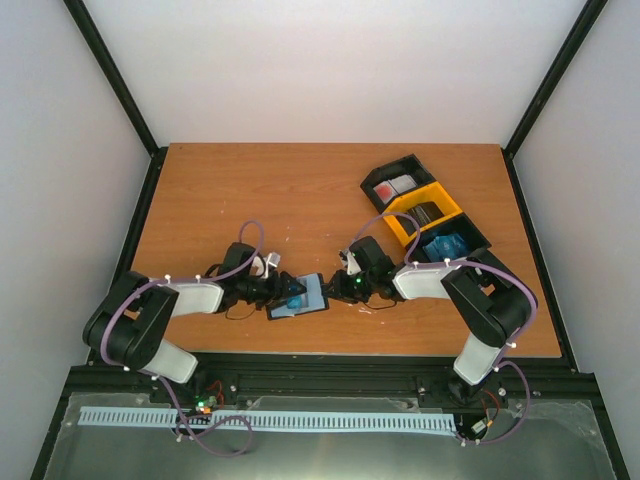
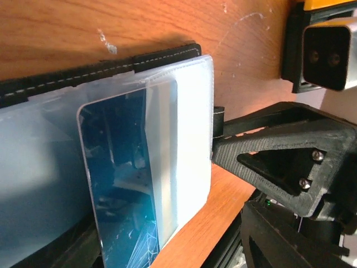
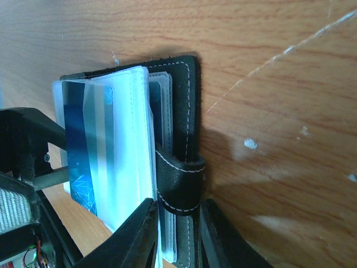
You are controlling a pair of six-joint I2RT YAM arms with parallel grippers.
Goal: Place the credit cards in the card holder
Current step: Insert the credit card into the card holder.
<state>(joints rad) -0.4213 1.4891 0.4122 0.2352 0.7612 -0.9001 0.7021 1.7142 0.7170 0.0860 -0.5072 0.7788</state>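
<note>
At the desk's (image 1: 300,190) near edge, right tool (image 3: 177,212) clamps the open card holder (image 3: 179,84) by its tab, blue credit card (image 2: 128,184) in its sleeve; left tool's (image 1: 284,289) jaws open.

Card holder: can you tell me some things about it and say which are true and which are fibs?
1. The holder lies open on the table. True.
2. The card in its clear sleeve is red. False: the card is blue.
3. The right gripper pinches the holder's edge. True.
4. The holder sits inside a tray. False: it lies on the bare table, apart from the trays.
</note>
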